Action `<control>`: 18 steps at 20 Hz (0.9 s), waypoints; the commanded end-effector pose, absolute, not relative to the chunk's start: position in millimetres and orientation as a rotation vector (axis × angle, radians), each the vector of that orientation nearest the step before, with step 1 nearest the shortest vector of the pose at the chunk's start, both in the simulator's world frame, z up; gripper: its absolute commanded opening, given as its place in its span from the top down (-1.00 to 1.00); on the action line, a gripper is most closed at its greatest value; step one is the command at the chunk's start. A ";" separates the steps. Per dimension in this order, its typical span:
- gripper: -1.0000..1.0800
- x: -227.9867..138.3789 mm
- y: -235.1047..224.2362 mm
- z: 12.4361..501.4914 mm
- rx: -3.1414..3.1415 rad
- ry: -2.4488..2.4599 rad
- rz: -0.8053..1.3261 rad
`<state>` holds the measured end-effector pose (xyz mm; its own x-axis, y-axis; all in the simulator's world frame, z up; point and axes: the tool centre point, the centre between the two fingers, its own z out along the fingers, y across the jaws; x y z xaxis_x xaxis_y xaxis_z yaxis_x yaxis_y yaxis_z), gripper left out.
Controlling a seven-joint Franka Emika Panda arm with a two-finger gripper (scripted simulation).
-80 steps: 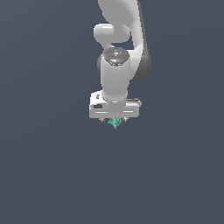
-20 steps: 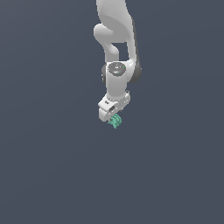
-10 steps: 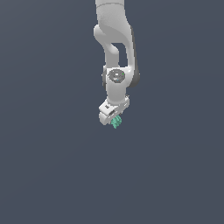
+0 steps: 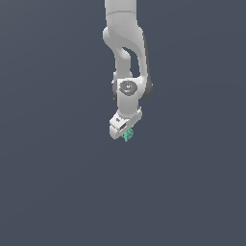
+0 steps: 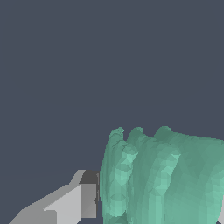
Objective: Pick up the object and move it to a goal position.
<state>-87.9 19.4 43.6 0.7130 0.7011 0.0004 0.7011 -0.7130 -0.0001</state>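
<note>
The arm is showing a smooth white shell like moulded plastic, with a soft sheen. The gripper is looking matt, white and grey. The lump is showing a faceted, ridged teal-green surface, dull rather than glossy. The background is reading flat, matt slate grey.

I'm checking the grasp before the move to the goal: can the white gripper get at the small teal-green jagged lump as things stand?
Yes, apparently: the small teal-green jagged lump already sits at the white gripper, one finger pressed against it.
</note>
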 end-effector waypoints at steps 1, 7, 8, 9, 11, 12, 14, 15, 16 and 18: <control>1.00 -87.9 18.5 42.8 -2.908 -1.188 0.000; 1.00 -87.9 18.5 42.8 -2.908 -1.188 0.000; 1.00 -87.7 18.7 43.4 -2.909 -1.188 -0.001; 1.00 -87.7 18.6 43.7 -2.909 -1.188 -0.001; 1.00 -87.6 18.5 45.9 -2.909 -1.188 -0.001; 1.00 -87.4 18.4 47.8 -2.909 -1.188 -0.001; 1.00 -87.1 18.0 53.2 -2.909 -1.188 -0.001; 1.00 -86.9 17.7 56.8 -2.909 -1.188 -0.001; 1.00 -86.6 17.5 60.9 -2.909 -1.188 -0.001; 1.00 -85.9 17.1 70.8 -2.908 -1.189 -0.001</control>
<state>-86.7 17.5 63.5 0.7137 0.7005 -0.0005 0.7005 -0.7137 -0.0001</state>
